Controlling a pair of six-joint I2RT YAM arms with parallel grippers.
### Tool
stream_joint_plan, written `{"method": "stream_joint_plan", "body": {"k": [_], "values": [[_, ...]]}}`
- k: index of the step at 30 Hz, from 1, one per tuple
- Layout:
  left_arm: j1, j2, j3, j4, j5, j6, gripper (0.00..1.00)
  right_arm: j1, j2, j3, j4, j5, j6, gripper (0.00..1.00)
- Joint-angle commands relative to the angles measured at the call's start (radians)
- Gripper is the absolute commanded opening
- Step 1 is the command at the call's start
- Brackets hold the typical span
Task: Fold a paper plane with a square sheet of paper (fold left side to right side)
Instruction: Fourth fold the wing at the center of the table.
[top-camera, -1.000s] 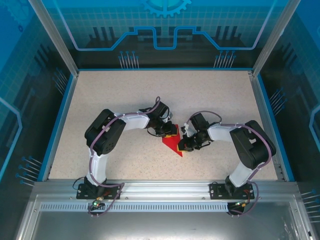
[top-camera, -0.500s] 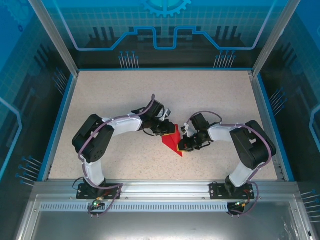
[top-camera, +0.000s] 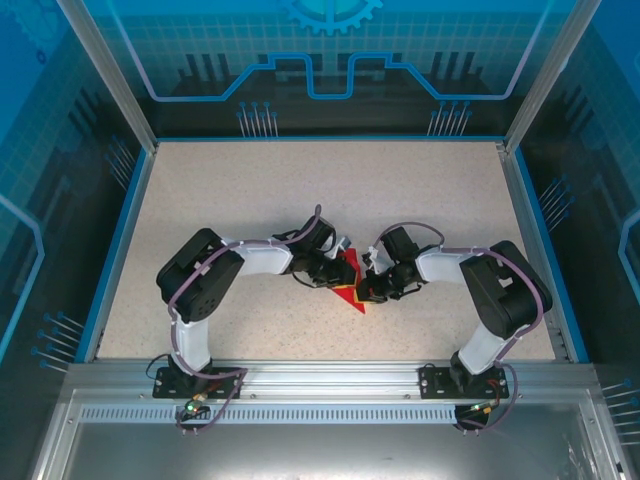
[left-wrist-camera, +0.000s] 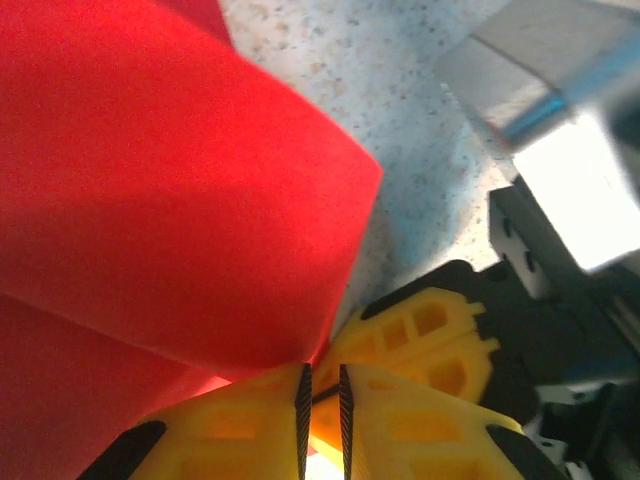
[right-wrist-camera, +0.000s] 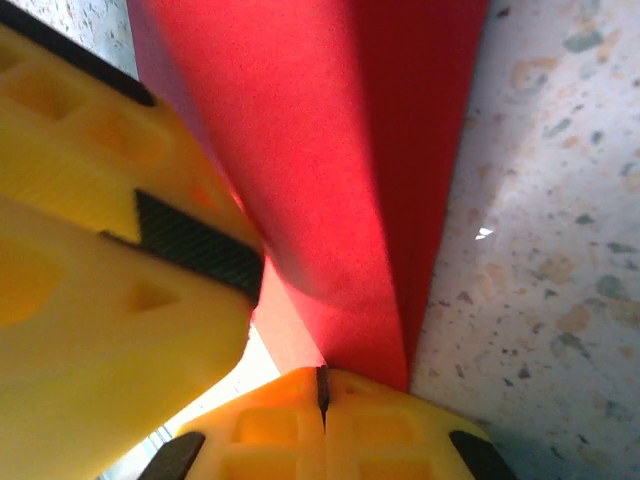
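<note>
We're pinching the paper plane (top-camera: 349, 280) from both sides: left gripper (left-wrist-camera: 322, 400) jaws nearly clenched on a raised flap. Right gripper (right-wrist-camera: 322, 392) jaws clenched at the crease; the nose is pointing toward the bases, both arms equally near.

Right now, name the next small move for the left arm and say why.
Probably draw back up and left along the paper, then open. The left jaws have nearly met on the edge of the red paper, which curls up off the table, while the right gripper, jaws shut, pins it.

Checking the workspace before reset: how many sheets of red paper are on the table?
1. The part-folded bright red paper sheet lies mid-table between the left gripper and right gripper, both touching it. Any further sheet under it would be hidden.
</note>
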Motion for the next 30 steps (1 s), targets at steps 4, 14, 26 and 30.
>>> {"method": "stream_joint_plan", "body": {"k": [4,14,26,30], "values": [[0.000,0.055,0.026,-0.024,-0.047,0.047,0.16,-0.004,0.055,-0.037,-0.141,0.185,-0.024,0.00],[0.043,0.085,0.071,-0.085,-0.140,0.105,0.12,0.002,0.046,-0.035,-0.171,0.212,-0.036,0.00],[0.123,0.126,0.180,-0.143,-0.156,0.193,0.13,0.004,0.028,-0.050,-0.176,0.208,-0.036,0.00],[0.149,0.139,0.198,-0.152,-0.169,0.215,0.13,0.005,0.021,-0.055,-0.175,0.207,-0.035,0.00]]}}
